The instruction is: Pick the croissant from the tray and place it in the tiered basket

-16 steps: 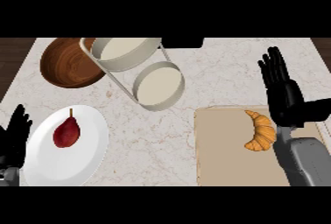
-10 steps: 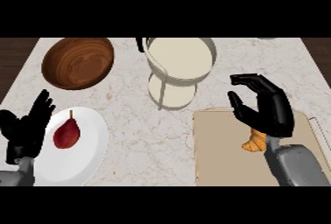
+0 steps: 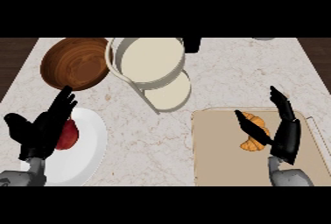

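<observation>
Right hand (image 3: 284,135) spread wide over the croissant (image 3: 254,141) on the tray (image 3: 220,166) — likely light, flaky, crushable — best taken across its thick middle.

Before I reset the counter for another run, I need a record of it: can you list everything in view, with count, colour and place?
croissant: 1, golden orange, on the tray, partly behind the right hand
tray: 1, beige, lower right of the counter
tiered basket: 1, cream bowls on a grey frame, top centre
wooden bowl: 1, brown, top left, beside the basket
plate: 1, white, lower left
red fruit: 1, dark red, on the plate, partly behind the left hand
counter: 1, pale marble
left hand: 1, black, open, over the plate
right hand: 1, black, open, over the tray at the croissant
</observation>
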